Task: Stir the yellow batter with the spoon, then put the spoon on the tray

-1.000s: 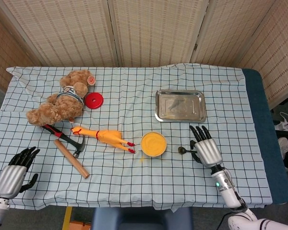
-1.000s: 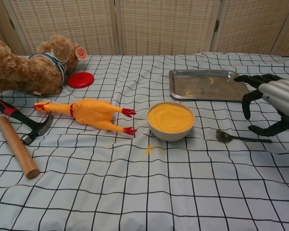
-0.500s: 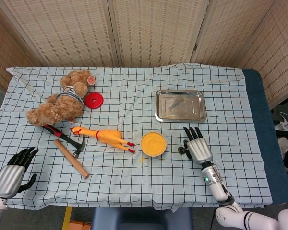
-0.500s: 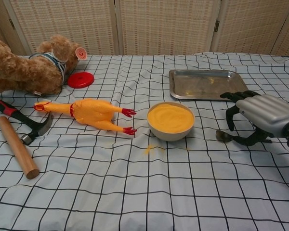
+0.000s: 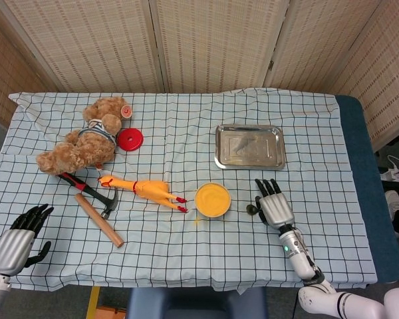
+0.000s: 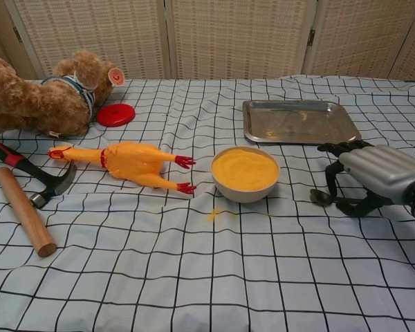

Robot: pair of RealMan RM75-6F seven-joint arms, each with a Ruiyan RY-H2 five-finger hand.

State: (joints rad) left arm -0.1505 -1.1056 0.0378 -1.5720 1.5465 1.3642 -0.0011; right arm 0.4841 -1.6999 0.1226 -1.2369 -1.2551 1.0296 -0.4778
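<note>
Progress: nothing done yet; grasping, stirring and placing on the tray (image 5: 249, 147) all remain.
Spoon (image 6: 322, 197): flat on the surface, right of the batter bowl (image 6: 245, 173).
Right hand (image 6: 366, 176): arched over the spoon's handle, fingers spread, holding nothing.
Left hand (image 5: 18, 239): idle near the surface's edge, fingers apart, empty.

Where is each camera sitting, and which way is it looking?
Head view: high up, looking down on the whole table; left hand and right hand show.
Chest view: low, looking across the table; only the right hand shows.
Both share the batter bowl, tray and spoon.
</note>
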